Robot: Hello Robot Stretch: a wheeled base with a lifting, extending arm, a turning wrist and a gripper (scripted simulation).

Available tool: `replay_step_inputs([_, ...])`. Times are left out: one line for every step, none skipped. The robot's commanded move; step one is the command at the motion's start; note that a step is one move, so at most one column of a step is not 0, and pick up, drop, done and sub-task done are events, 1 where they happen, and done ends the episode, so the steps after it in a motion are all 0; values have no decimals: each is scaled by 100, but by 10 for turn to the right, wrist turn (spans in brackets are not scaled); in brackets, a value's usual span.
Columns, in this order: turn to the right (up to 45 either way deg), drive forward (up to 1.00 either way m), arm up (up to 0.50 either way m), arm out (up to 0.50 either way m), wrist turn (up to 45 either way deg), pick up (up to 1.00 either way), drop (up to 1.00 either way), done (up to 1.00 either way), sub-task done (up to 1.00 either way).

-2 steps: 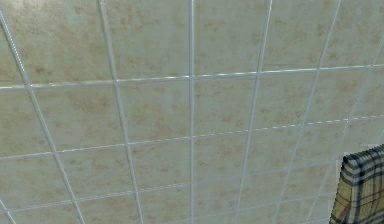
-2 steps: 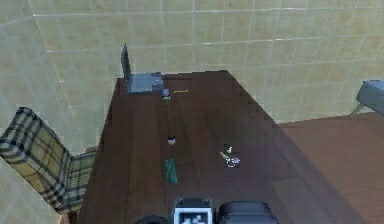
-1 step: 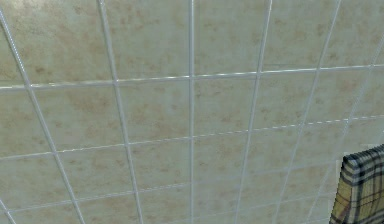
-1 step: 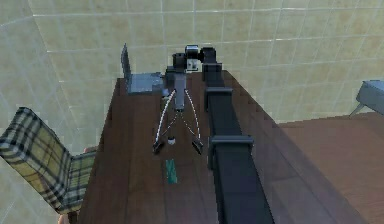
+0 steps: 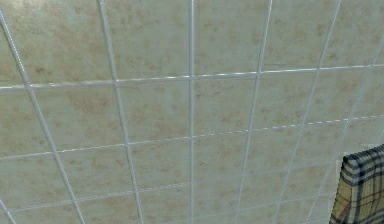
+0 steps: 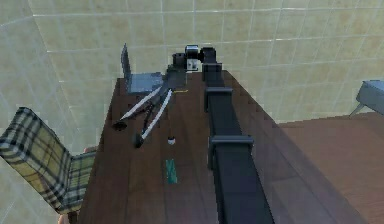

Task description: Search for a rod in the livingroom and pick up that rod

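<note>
Spanning the forward view, beige tiling is the largest surface. In the arm side view a long dark wooden table runs up the middle of the picture. The arm lies along it as a dark square bar that reaches toward the far end. A plaid chair stands just beside the table on the arm side view's left. A pale grey-blue object, too cropped to name, shows at the right edge. A grey laptop stands with its lid raised at the table's far end. The gripper sits near it, with the two white marker squares on it. Its fingers are spread open. Left of the arm, the gripper's own two pale fingers with dark tips reach out over the tabletop. Which thing is the task's rod cannot be told. The rod is probably stiff, light and smooth, so likely to roll or pivot when nudged. The better hold is judged to be across the shaft near mid-length, so that neither end droops. Nearer along the table lie a teal object and a tiny pale object.
</note>
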Motion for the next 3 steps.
replay_step_inputs([0,0,0,0,450,0,0,0,0])
replay_step_inputs([0,0,0,0,450,0,0,0,0])
replay_step_inputs([0,0,0,0,240,0,0,0,0])
